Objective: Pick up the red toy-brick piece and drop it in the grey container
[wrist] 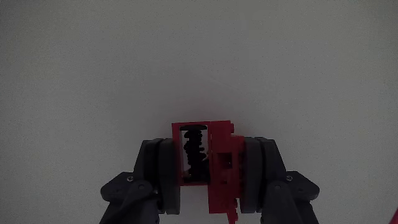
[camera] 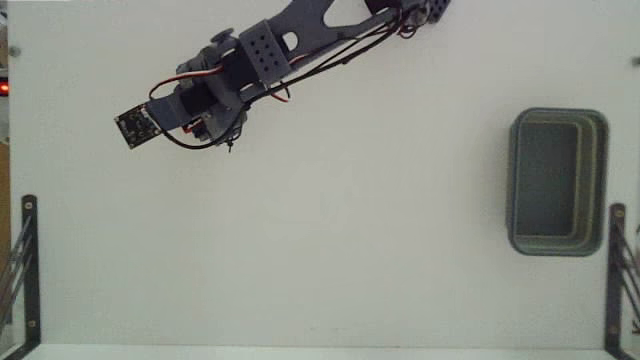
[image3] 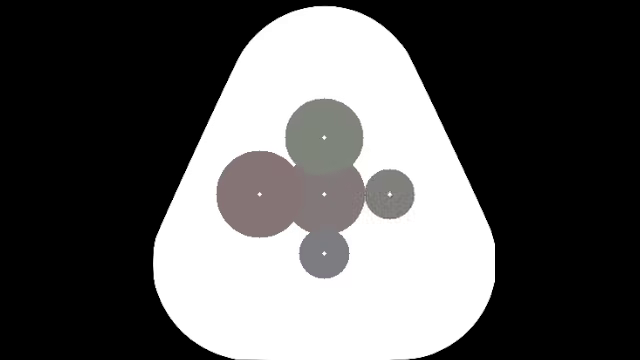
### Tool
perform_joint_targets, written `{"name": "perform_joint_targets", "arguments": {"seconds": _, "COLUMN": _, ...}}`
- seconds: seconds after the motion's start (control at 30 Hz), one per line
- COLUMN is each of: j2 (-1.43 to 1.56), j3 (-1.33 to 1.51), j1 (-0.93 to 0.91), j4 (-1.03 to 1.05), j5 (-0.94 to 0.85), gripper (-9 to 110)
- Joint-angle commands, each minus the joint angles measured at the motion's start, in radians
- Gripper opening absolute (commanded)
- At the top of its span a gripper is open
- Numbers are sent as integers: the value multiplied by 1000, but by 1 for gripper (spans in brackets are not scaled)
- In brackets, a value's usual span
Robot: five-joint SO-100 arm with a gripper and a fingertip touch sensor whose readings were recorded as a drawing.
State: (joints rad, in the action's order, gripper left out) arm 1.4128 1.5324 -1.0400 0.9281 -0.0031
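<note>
Your gripper (wrist: 208, 177) clamps the red toy-brick piece (wrist: 214, 165).
In the fixed view, the grey container (camera: 557, 182) sits far right; no writing is readable.

The table (camera: 330, 230) is a plain white top, matte and evenly lit, filling almost the whole fixed view. On it, near the right edge in that view, sits the grey tub (camera: 558, 182), a rounded rectangle with a thick paler rim and a darker inside (nothing shows in it from here). Black metal brackets stand at the lower left edge (camera: 28, 268) and lower right edge (camera: 617, 272), each with thin struts running outward. The wide middle of the top is bare white. In the wrist view the same surface (wrist: 199, 62) appears as a dim, featureless grey-white field behind the arm's end.
</note>
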Motion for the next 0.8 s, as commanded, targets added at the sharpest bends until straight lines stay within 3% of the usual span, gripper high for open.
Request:
{"name": "perform_joint_targets", "arguments": {"seconds": 0.0, "j2": 52, "j3": -91, "j1": -19, "j4": 45, "j5": 3, "gripper": 47}}
{"name": "perform_joint_targets", "arguments": {"seconds": 0.77, "j2": -20, "j3": -522, "j1": -19, "j4": 405, "j5": 3, "gripper": 47}}
